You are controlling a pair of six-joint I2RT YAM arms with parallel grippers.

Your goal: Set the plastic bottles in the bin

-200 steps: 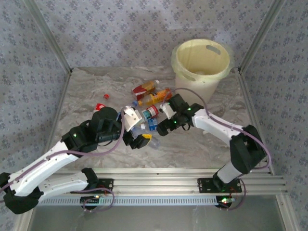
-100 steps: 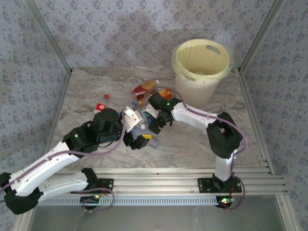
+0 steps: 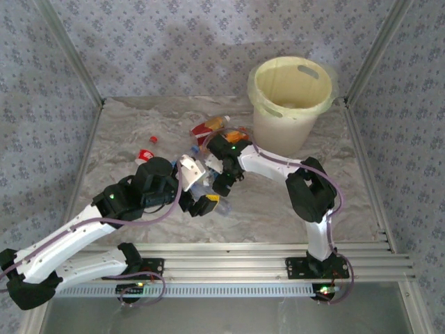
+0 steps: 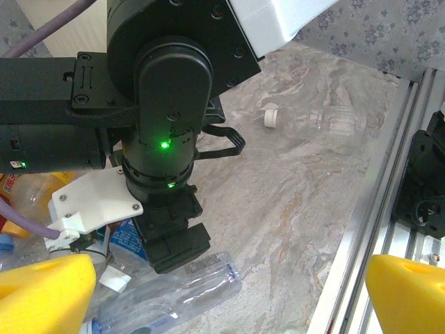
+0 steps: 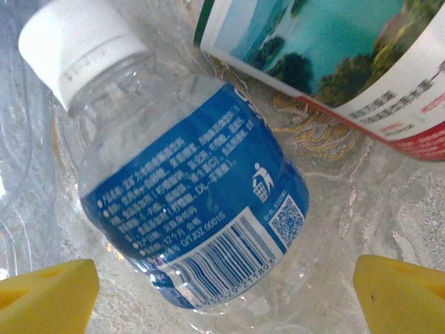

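Observation:
The plastic bottles [image 3: 212, 129] lie in a heap at mid table, clear, orange and red-labelled. The bin [image 3: 292, 97], pale yellow and round, stands at the back right. My right gripper [image 3: 221, 182] hangs low over the heap's near side, open. Its yellow fingertips [image 5: 49, 292] straddle a clear bottle with a blue label [image 5: 188, 229] and a white cap, with gaps on both sides. My left gripper [image 3: 206, 203] is open just left of it, above a flattened clear bottle [image 4: 174, 292]. The right gripper's black body [image 4: 167, 229] shows close ahead in the left wrist view.
A bottle with a picture label [image 5: 334, 62] lies against the blue-labelled one. Another clear bottle [image 4: 320, 122] lies alone toward the front rail [image 4: 375, 229]. A red-labelled bottle [image 3: 144, 154] and a loose red cap [image 3: 153, 139] sit left of the heap.
My right arm has folded and swung left, bringing its gripper from the heap's right side down onto the near side. The left arm has hardly moved.

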